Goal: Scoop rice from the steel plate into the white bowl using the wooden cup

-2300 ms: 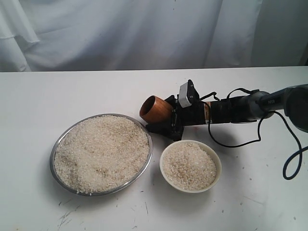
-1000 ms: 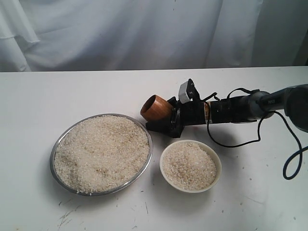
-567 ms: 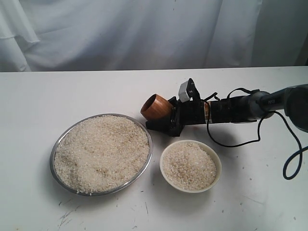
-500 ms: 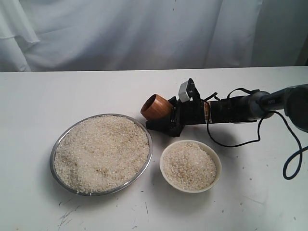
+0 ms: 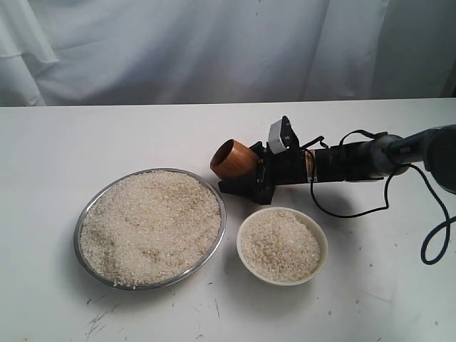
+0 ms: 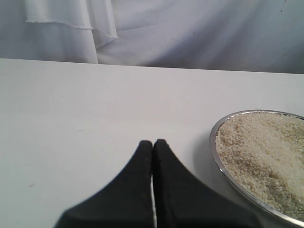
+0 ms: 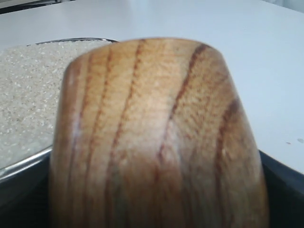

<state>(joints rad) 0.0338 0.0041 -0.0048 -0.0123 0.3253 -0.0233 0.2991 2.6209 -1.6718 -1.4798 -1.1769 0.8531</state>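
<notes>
The steel plate [image 5: 83, 222] lies at the left, heaped with rice [image 5: 149, 224]. To its right stands the white bowl [image 5: 320, 241], also holding rice. Behind the gap between them my right gripper [image 5: 251, 171] is clasped around the wooden cup [image 5: 232, 159], held on its side with its dark mouth turned left toward the plate's far rim. The cup [image 7: 156, 137] fills the right wrist view, with the plate's rim [image 7: 28, 164] and rice [image 7: 28, 90] beyond it. My left gripper [image 6: 153, 142] is shut and empty over bare table, the plate [image 6: 214, 151] beside it.
A black cable [image 5: 434, 235] loops from the right arm at the right edge. A white curtain [image 5: 214, 43] hangs behind the table's far edge.
The right gripper and the cup have drifted slightly to the right; the cup stays tipped on its side. Plate, bowl and rice are unchanged.
</notes>
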